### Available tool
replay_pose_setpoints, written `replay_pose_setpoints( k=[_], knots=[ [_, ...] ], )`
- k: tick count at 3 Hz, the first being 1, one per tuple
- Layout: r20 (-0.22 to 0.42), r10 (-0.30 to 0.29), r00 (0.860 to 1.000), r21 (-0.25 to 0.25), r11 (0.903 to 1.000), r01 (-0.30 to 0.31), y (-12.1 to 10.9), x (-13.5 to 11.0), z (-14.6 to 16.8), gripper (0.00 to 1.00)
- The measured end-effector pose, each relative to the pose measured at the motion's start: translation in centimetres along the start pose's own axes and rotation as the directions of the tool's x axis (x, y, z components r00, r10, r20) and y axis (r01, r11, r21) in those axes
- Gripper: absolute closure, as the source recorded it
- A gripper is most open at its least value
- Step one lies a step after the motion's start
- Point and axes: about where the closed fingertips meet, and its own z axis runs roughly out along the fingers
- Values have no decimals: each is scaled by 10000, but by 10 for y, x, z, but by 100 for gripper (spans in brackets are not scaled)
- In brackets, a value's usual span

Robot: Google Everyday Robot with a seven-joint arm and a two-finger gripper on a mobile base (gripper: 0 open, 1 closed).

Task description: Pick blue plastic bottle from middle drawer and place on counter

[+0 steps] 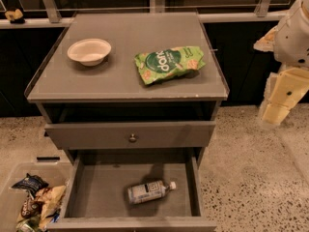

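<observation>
The blue plastic bottle [148, 191] is seen lying on its side on the bare floor of the open middle drawer [96, 192], a little right of centre and toward the front, with its white cap pointed at the right wall. Being round and unsupported, it is judged likely to roll or skid away if it is nudged before it is properly enclosed. A descent begun too far back could be blocked by the closed drawer front [169, 134] just above, and the drawer's side wall could be struck on an approach from the right. On the counter [120, 81], a white bowl [89, 50] and a green snack bag [169, 64] are already lying, so the bottle could be set against one of them unless a bare patch is chosen. The gripper [276, 111] is held at the far right of the view, outside the cabinet and well apart from the bottle, which lies lower and to its left. It is open, and nothing is seen to be held in it.
</observation>
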Motion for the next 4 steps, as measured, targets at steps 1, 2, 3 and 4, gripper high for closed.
replay_pose_setpoints(
  k=[1, 2, 3, 4],
  knots=[
    [0, 0, 10000, 0, 10000, 0, 0, 0, 0, 0],
    [50, -236, 9997, 81, 9997, 236, 10, 0, 1, 0],
    [345, -814, 9961, 369, 9961, 801, 38, -2, 1, 0],
    [1006, -1145, 9883, 854, 9907, 1061, 86, 13, 12, 0]
  ],
)
